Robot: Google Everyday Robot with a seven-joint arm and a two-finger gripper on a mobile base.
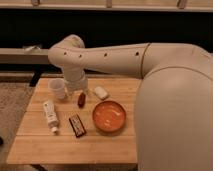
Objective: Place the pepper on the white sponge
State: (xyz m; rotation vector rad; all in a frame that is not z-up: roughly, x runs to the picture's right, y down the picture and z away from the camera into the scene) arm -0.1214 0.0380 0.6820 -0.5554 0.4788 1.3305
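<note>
Camera view: gripper (76, 90) directly above the pepper (81, 100) on the surface (60, 145) — whether it grips, I cannot tell. Pepper sits near the sponge (101, 92), not on it — placement remains.

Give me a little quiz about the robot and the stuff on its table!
1. True or false: the dark packet lies between the white tube and the orange bowl.
2. The gripper hangs over the back of the table, closest to: A) the white tube B) the pepper C) the orange bowl.
3. Fill in: the pepper lies beside the white ____, not on it.
Key: 1 true; 2 B; 3 sponge.
</note>
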